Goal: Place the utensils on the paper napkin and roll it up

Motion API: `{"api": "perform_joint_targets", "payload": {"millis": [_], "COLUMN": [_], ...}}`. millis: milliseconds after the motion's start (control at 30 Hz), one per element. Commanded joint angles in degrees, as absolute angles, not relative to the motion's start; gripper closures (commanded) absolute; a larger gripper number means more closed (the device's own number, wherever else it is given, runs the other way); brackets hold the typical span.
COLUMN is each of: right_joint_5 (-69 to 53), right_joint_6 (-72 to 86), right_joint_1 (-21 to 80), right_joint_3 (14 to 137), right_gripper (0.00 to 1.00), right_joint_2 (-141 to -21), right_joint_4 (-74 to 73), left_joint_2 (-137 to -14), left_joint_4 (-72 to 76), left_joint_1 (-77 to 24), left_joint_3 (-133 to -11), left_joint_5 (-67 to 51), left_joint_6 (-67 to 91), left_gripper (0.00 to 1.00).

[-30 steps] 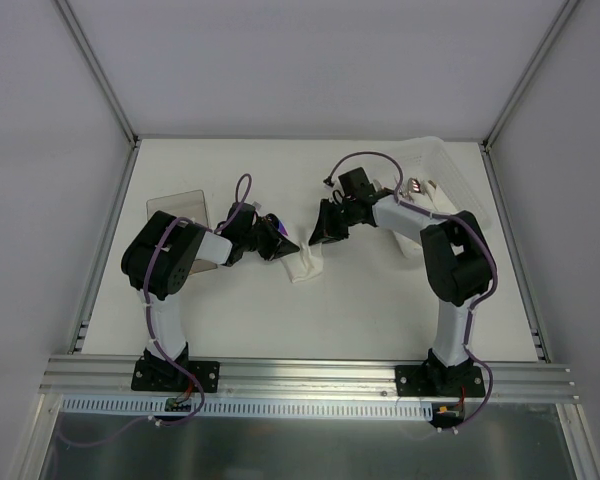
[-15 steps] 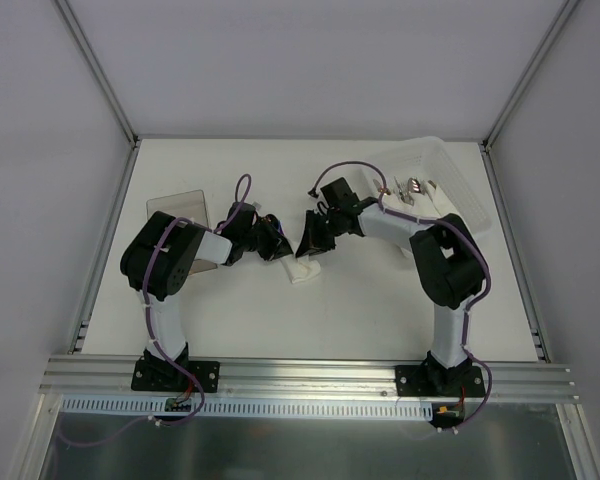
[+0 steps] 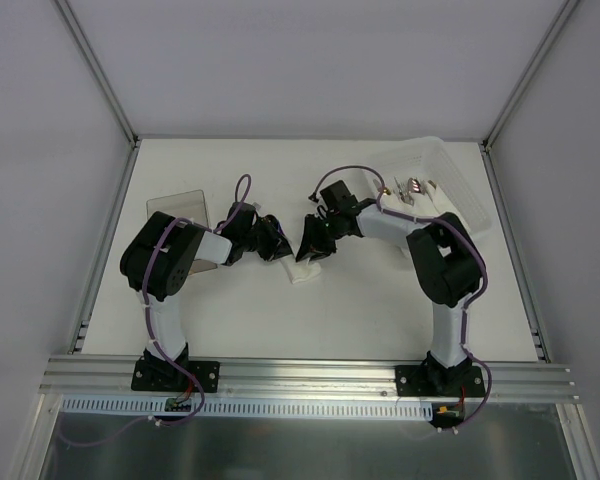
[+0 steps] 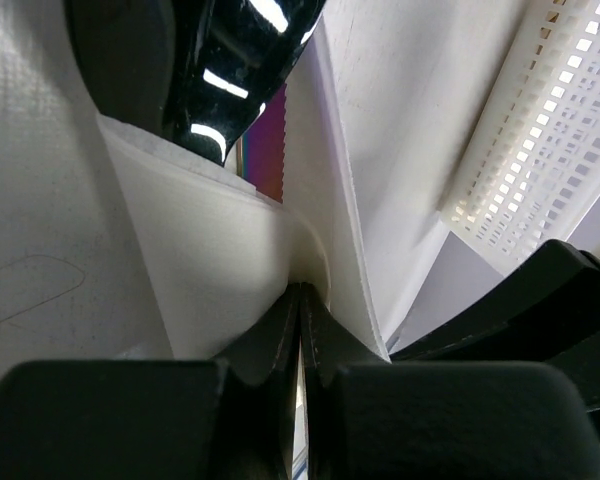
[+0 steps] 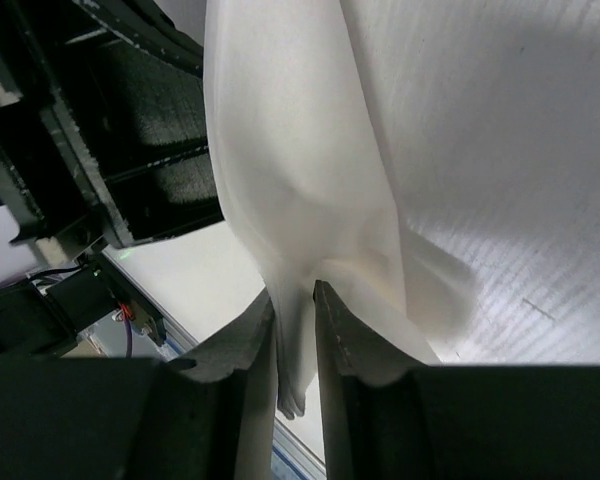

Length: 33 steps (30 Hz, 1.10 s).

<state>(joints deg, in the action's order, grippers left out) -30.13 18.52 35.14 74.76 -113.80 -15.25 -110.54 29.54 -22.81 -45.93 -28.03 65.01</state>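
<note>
Closest to me, the two arms rise from their bases at the front edge of the white counter (image 3: 360,310) and bend inward until they meet near its middle. The left hand (image 4: 300,310) has its fingers pressed nearly together, pinching a fold of the thin white paper napkin (image 5: 290,150). The right hand (image 5: 295,310) faces it from the other side. Its fingers are narrowed to a slit with another pleat of the same napkin caught between them. The napkin hangs bunched and creased between the two hands, and its lower end trails onto the counter just in front of them. Inside the fold, a sliver of the iridescent purple-rainbow piece (image 4: 267,150) shows against the paper. Farther back, a clear flat square panel (image 3: 177,207) lies at the left. A white plastic basket (image 3: 460,190) sits at the far right corner.
</note>
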Motion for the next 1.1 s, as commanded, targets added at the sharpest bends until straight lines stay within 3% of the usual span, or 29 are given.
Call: {"api": "perform_joint_targets", "payload": {"millis": [0,433,700,1067], "right_joint_5": [-31.55,-31.64,-32.96,-32.0], "right_joint_6": [15.74,13.8,15.29,22.15], "right_joint_1": [33.58,30.59,31.29,36.21], "right_joint_3": [74.97,78.05,76.29,73.13], "right_gripper": [0.76,0.79,0.98,1.0], "right_joint_2": [-108.2,-106.96,-106.52,-111.35], "right_joint_4": [-19.95,-20.48,-19.78,-17.05], "left_joint_2": [-111.8,-111.71,-111.62,-111.53], "left_joint_4": [20.74,20.65,20.74,20.3], "left_joint_1": [-22.06,-22.06,-22.06,-22.06], "left_joint_3": [-44.21,-44.21,-44.12,-44.03], "left_joint_5": [-21.62,-21.71,-21.27,-20.92], "left_joint_6": [63.02,62.84,63.02,63.54], "left_gripper": [1.0,1.0,1.0,1.0]}}
